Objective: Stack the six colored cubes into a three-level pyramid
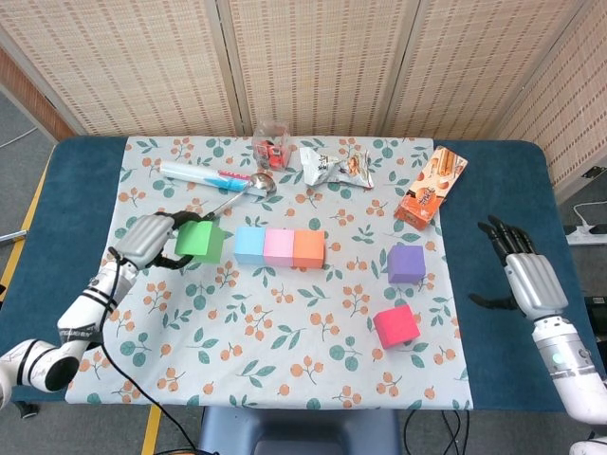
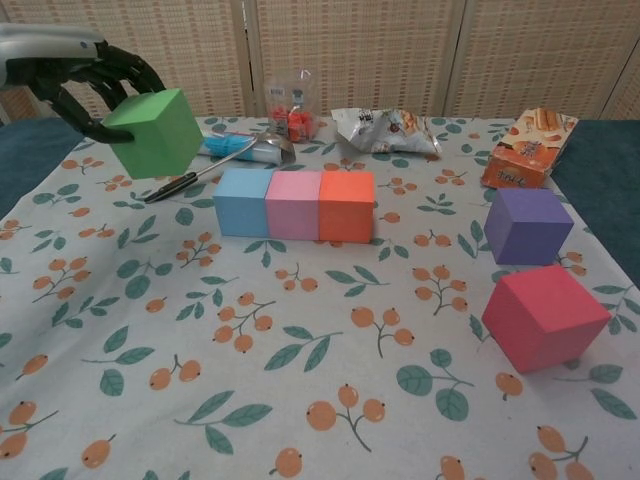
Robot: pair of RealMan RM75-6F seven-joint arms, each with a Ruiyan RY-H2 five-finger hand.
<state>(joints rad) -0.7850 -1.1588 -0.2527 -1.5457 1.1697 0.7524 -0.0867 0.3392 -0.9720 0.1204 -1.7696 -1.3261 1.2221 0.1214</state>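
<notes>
My left hand [image 1: 147, 239] [image 2: 70, 68] holds the green cube [image 1: 200, 241] [image 2: 154, 133] in the air, left of the row. The row of blue cube [image 1: 249, 245] [image 2: 243, 202], pink cube [image 1: 279, 246] [image 2: 294, 204] and orange cube [image 1: 309, 248] [image 2: 346, 206] lies mid-cloth, the cubes touching. A purple cube [image 1: 406, 263] [image 2: 527, 226] sits to the right, and a red cube [image 1: 396, 325] [image 2: 545, 317] nearer the front. My right hand [image 1: 527, 275] hovers open over the blue table right of the cloth, holding nothing.
Along the back of the floral cloth [image 1: 285, 351] lie a white tube [image 1: 204, 174], a spoon [image 1: 231, 199], a small jar [image 1: 272, 143], a snack bag [image 1: 337, 166] and an orange snack box [image 1: 432, 187]. Blue table [image 1: 81, 190] borders the cloth.
</notes>
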